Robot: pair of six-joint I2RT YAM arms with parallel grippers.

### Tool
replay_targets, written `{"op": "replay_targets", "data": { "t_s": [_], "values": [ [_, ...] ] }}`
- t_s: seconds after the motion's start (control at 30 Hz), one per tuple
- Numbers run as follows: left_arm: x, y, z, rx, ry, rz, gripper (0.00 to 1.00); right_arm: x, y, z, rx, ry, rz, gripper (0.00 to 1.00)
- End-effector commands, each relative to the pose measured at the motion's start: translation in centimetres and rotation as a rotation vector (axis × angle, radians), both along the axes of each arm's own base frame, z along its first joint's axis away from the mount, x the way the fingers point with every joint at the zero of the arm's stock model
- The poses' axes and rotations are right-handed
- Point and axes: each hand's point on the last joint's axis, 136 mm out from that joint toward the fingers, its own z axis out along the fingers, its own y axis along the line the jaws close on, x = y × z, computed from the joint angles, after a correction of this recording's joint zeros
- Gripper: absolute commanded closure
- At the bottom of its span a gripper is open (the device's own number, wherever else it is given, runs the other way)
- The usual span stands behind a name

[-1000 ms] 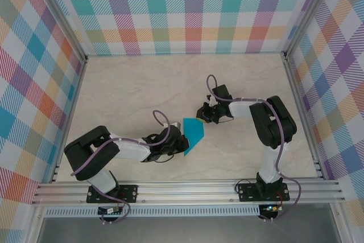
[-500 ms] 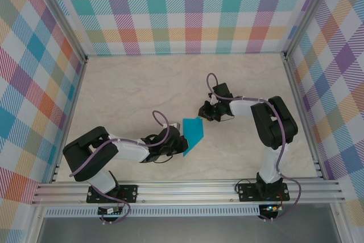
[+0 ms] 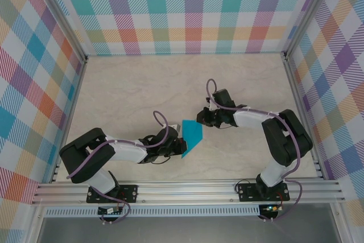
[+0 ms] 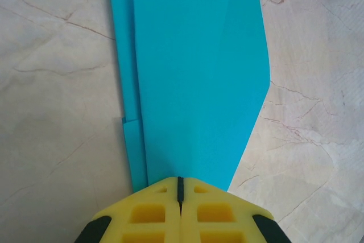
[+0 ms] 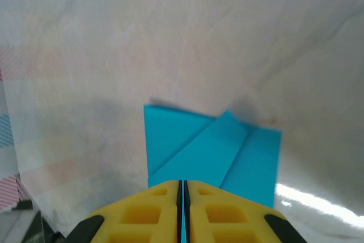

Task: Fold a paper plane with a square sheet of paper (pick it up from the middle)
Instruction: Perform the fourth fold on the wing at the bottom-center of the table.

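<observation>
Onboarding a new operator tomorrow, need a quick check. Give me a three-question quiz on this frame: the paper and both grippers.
1. True or false: the left gripper stands open, clear of the teal paper.
2. What does the right gripper pinch? A) the paper's edge B) a pen C) nothing
3. Short answer: is the paper a flat single sheet or folded?
Key: 1 false, it is shut on the paper. 2 C. 3 folded, with layered flaps.
</observation>
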Motion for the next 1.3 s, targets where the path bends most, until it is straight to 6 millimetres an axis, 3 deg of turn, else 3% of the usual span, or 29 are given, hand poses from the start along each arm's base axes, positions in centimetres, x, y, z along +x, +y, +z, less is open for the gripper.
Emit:
{"op": "replay_targets", "data": {
  "t_s": [0.0,0.13,0.3,0.53,0.77,0.83,1.03,1.17,1.27],
  "values": [
    [-7.8,9.1,-8.1,0.388,0.32,-0.053,1.0,-1.5,2.3,-0.1,0.025,-0.002,0.062,0.89],
    [-7.7,9.0,-8.0,0.391,0.32,-0.056,1.0,-1.9,2.9,-2.2,-0.033,0.005,0.071,0.9],
    [-7.8,9.1,-8.1,0.394,0.323,-0.058,1.0,-0.7,1.7,-4.4,-0.143,-0.025,0.043,0.9],
    [-8.3,9.7,-8.3,0.406,0.333,-0.06,1.0,2.0,0.3,-3.9,-0.197,-0.105,-0.017,0.9],
    [-8.5,10.1,-8.1,0.407,0.33,-0.057,1.0,4.4,-2.0,-4.9,-0.185,-0.085,-0.084,0.9],
    [-8.5,10.1,-7.9,0.406,0.326,-0.057,1.0,4.6,-2.1,-4.3,-0.169,-0.095,-0.083,0.89],
    [-8.5,10.3,-7.2,0.399,0.306,-0.069,1.0,4.6,-1.9,0.3,-0.112,-0.183,-0.079,0.88],
    [-8.4,10.2,-6.7,0.398,0.292,-0.084,1.0,2.6,-0.5,2.3,-0.041,-0.183,-0.023,0.87],
    [-8.2,10.0,-6.4,0.391,0.28,-0.093,1.0,0.0,1.4,2.5,0.004,-0.163,0.035,0.87]
  ]
}}
